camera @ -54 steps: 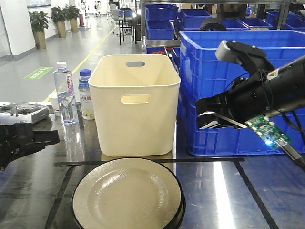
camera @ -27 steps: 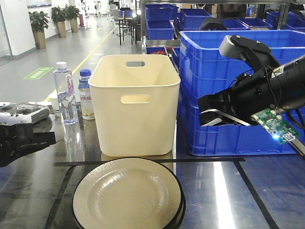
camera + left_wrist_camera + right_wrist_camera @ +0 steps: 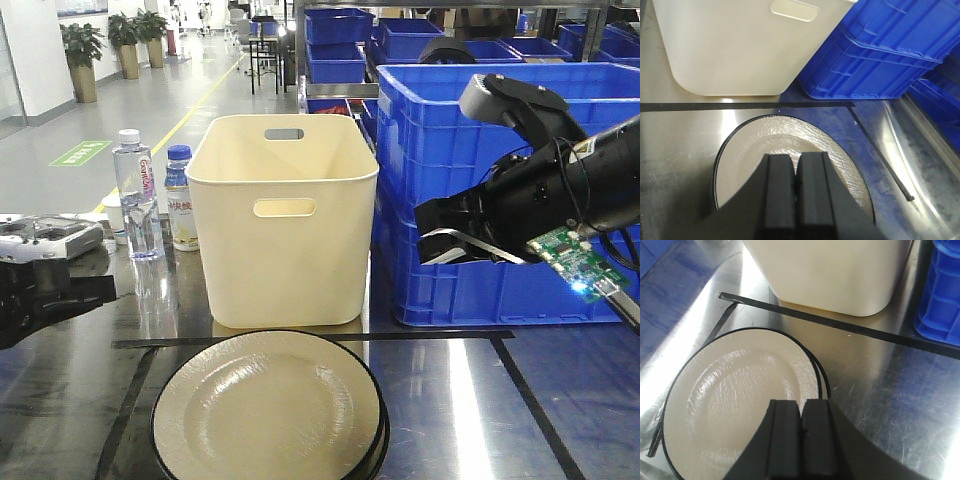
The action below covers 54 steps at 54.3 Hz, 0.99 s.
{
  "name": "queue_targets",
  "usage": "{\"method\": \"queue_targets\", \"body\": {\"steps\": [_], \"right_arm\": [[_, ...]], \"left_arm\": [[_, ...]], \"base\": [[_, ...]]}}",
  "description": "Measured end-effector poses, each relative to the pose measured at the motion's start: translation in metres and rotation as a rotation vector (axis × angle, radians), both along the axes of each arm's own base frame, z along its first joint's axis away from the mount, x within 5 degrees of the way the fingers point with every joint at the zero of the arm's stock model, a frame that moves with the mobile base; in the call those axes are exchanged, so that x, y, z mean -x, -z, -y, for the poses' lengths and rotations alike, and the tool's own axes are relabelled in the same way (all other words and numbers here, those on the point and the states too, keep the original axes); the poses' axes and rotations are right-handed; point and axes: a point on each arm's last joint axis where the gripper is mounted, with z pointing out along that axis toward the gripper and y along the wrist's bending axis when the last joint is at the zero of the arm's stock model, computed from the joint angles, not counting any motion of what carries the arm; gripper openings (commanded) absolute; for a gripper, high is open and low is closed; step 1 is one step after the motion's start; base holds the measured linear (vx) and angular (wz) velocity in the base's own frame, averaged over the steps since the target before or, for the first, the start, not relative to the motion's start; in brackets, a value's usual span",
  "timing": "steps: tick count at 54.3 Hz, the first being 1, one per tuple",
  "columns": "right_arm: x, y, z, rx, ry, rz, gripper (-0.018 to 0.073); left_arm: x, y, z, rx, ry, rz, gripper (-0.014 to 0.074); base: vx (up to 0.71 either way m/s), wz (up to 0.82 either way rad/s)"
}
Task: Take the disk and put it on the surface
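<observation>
Plates [image 3: 268,408] stacked near on the bench [image 3: 560,400] — both grippers, left [image 3: 796,187] and right [image 3: 801,440], hover with jaws closed, empty.

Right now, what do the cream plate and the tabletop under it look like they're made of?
Cream round plate with black rim: probably glazed ceramic or melamine; glossy, textured highlights. Dark grey reflective tabletop: apparently brushed metal; it mirrors lights and shows fine scratches.

The disk [image 3: 268,408] is cream with a thin black rim. It lies on a shiny dark grey surface [image 3: 560,380] crossed by black tape [image 3: 440,335]. The bin [image 3: 283,220] is pale cream, the crates [image 3: 480,190] bright blue.
</observation>
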Motion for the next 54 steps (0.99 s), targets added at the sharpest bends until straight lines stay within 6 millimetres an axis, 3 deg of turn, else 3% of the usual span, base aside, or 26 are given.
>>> {"method": "queue_targets", "body": {"steps": [13,24,32,42,54], "right_arm": [[0.000,0.000,0.000,0.000,0.000,-0.001,-0.0011],[0.000,0.000,0.000,0.000,0.000,-0.001,-0.0011],[0.000,0.000,0.000,0.000,0.000,-0.001,-0.0011],[0.000,0.000,0.000,0.000,0.000,-0.001,-0.0011],[0.000,0.000,0.000,0.000,0.000,-0.001,-0.0011]], "left_arm": [[0.008,0.005,-0.003,-0.074,-0.010,0.023,-0.0009],[0.050,0.014,-0.018,-0.141,-0.186,0.062,-0.0009],[0.094,0.032,-0.034,-0.194,-0.366,0.166,-0.0009],[0.144,0.070,-0.046,-0.340,-0.467,0.289,-0.0009],[0.162,0.108,-0.048,-0.357,-0.481,0.292,-0.0009]], "base": [[0.00,0.00],[0.00,0.00],[0.00,0.00],[0.00,0.00],[0.00,0.00]]}}
